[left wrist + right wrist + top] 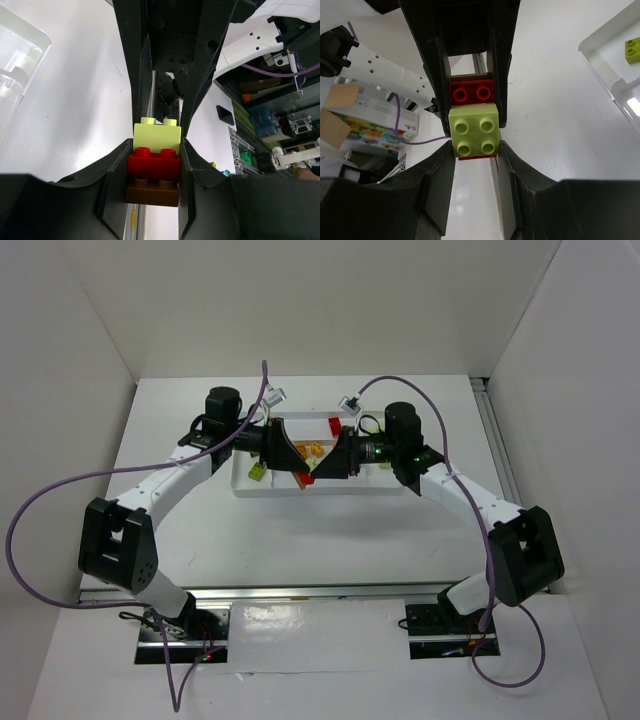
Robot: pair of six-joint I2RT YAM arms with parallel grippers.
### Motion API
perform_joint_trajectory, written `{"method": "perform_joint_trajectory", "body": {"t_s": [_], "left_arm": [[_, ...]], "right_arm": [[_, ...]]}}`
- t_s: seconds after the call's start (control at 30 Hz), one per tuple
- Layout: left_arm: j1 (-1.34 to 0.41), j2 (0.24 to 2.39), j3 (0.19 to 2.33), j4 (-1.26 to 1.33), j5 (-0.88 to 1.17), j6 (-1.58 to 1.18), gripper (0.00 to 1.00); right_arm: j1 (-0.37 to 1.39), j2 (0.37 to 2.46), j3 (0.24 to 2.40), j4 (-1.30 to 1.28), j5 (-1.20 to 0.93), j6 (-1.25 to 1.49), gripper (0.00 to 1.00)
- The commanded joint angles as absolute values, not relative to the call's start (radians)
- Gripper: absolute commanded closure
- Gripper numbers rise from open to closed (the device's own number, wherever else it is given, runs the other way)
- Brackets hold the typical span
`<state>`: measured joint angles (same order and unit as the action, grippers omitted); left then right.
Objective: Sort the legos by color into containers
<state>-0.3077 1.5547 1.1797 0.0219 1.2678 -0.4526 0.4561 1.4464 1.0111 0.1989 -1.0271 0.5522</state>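
Left gripper point(155, 150) clamps the red brick point(153, 165), right gripper point(476, 147) clamps the lime green brick point(474, 131), same stacked block point(305, 479), at near edge of tray point(350, 489).

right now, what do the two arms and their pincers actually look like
The left arm and right arm match: white link shells with blocky black joint housings. The left pincer and right pincer are matte black, flat-sided and tapering toward the tips. A thin purple cable hangs loosely off each arm, and a small green light glows near the right wrist.
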Motion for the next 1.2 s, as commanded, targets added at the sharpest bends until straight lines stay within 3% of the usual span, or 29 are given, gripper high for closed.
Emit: {"method": "perform_joint_trajectory", "body": {"t_s": [0.0,0.13,0.3,0.43,0.6,0.63,0.73,0.77,0.83,1.17], "left_arm": [[-0.316,1.566,1.216,-0.034,1.269,-0.371,0.67],[-0.316,1.566,1.216,-0.034,1.269,-0.371,0.63],[-0.316,1.566,1.216,-0.034,1.278,-0.371,0.31],[-0.316,1.566,1.216,-0.025,1.287,-0.371,0.31],[-0.316,1.566,1.216,0.005,1.287,-0.402,0.5],[-0.316,1.566,1.207,0.015,1.287,-0.402,0.6],[-0.307,1.557,1.207,0.027,1.278,-0.411,0.74],[-0.307,1.557,1.207,0.028,1.278,-0.422,0.88],[-0.307,1.557,1.207,0.028,1.278,-0.422,0.99],[-0.279,1.548,1.189,0.002,1.278,-0.403,1.0]], "right_arm": [[0.465,1.425,1.058,0.253,-0.959,0.546,0.75],[0.465,1.425,1.049,0.253,-0.959,0.546,0.75],[0.456,1.425,1.04,0.262,-0.95,0.555,0.75],[0.446,1.425,1.029,0.282,-0.95,0.574,0.75],[0.437,1.425,1.02,0.282,-0.939,0.583,0.75],[0.437,1.425,1.02,0.282,-0.939,0.583,0.75],[0.437,1.425,1.02,0.291,-0.939,0.583,0.75],[0.437,1.425,1.02,0.279,-0.939,0.583,0.75],[0.437,1.425,1.02,0.269,-0.939,0.571,0.76],[0.367,1.382,0.991,0.194,-0.842,0.536,0.77]]}}
